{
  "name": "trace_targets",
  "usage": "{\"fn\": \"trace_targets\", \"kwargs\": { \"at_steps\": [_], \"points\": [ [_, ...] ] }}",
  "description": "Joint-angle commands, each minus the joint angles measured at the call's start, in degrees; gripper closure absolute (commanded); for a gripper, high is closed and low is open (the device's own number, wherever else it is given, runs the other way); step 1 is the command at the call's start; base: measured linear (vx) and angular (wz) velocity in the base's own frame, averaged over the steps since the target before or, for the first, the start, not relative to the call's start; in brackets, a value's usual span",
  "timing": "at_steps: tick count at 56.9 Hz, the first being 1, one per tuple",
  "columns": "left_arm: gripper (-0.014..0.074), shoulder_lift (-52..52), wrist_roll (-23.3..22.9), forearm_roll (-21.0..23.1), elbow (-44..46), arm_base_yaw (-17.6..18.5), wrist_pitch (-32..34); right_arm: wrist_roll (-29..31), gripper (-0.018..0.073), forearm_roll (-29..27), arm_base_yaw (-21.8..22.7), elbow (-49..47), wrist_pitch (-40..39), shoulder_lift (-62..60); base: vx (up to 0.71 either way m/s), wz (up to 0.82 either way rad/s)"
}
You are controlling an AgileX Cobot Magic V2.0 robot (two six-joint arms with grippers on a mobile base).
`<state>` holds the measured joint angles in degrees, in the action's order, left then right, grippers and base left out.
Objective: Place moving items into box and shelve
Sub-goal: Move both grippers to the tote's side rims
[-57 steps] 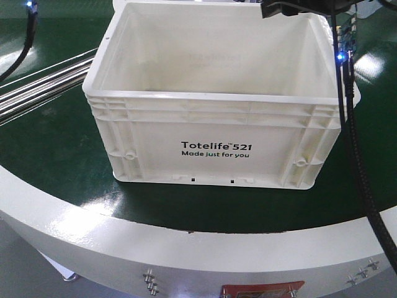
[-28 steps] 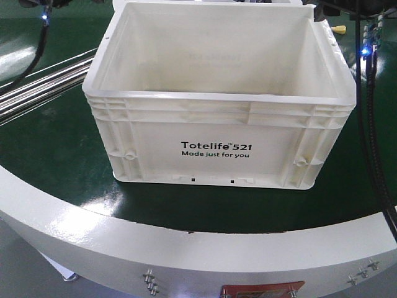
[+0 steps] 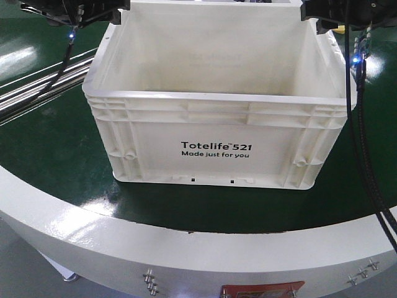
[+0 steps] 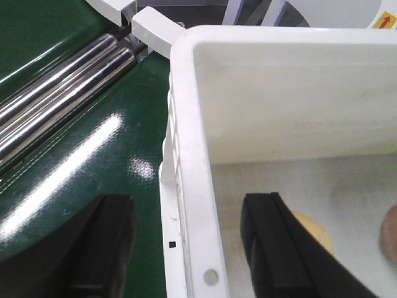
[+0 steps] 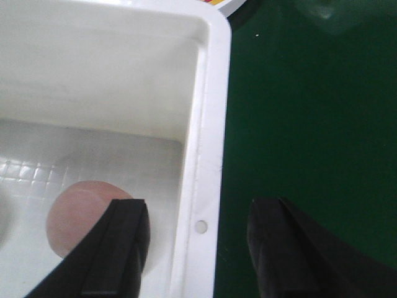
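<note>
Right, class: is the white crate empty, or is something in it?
Not empty: the crate holds a reddish lump and a pale beige one.

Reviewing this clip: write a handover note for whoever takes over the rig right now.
left gripper: open, straddling the crate's left wall, one finger inside and one outside.
right gripper: open, straddling the right wall the same way.
The white crate stands upright on the green surface. The pale beige item and the reddish-brown item both lie on its floor.
Done: both items are in the crate.
Left: close on both walls, lift, shelve. No shelf is in view.
</note>
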<state>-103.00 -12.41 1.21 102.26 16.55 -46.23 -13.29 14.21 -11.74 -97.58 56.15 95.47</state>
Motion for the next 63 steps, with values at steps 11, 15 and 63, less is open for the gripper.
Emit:
{"fn": "trace_targets", "kwargs": {
  "at_steps": [11,15,63],
  "points": [
    [0.0108,0.7,1.1,0.4,1.6,0.1,4.2,-1.2,0.0134,2.7,0.2,-1.9,-3.2,0.6,0.00,0.00],
    [0.0108,0.5,1.2,0.4,1.6,0.1,4.3,-1.2,0.0134,2.3,0.2,-1.9,-2.1,1.7,0.00,0.00],
    [0.0108,0.0,1.5,-1.2,1.6,0.1,2.5,-3.4,0.0134,2.3,0.2,-1.9,1.7,4.6,0.00,0.00]
  ]
}}
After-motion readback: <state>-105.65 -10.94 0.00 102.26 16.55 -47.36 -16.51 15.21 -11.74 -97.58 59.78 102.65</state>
